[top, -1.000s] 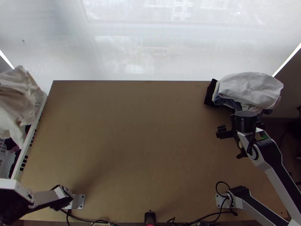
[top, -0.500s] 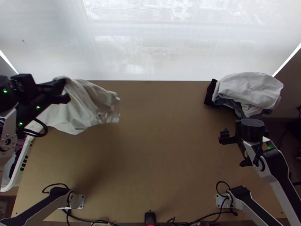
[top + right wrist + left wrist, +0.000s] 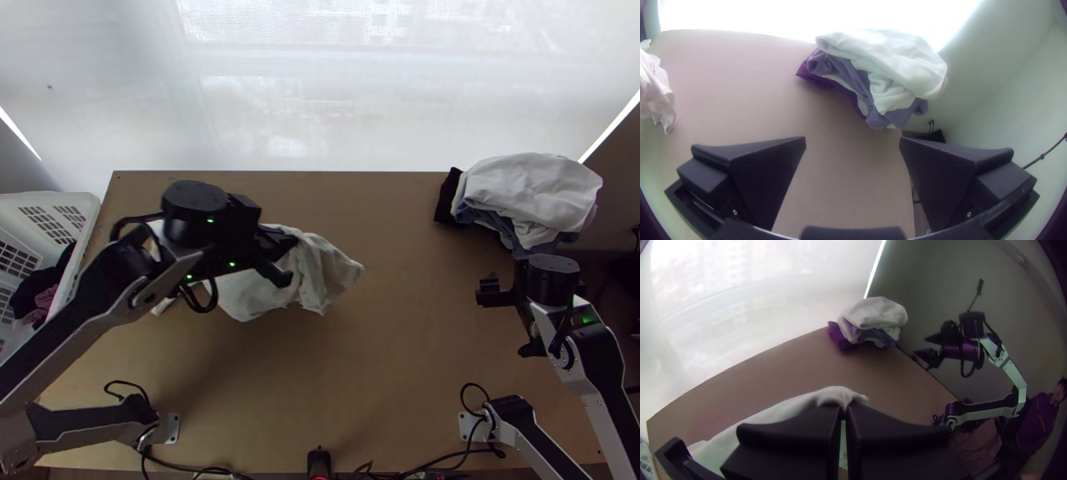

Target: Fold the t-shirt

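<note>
Left pincer (image 3: 286, 260) standing nearly closed in left wrist view, pinching bunched piece of pale t-shirt (image 3: 316, 276). Shirt hanging crumpled over desk (image 3: 384, 360), left of frame centre. Right pincer (image 3: 504, 322) hovering at right of frame, standing wide open, holding nothing. Clothes pile (image 3: 532, 192) sitting upper right; white basket (image 3: 90, 210) standing at left edge, holding dark and pink garments.

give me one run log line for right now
left gripper: shut on white cloth; cloth: crumpled, over table; right gripper: open, empty; clothes pile: table's far right corner
</note>
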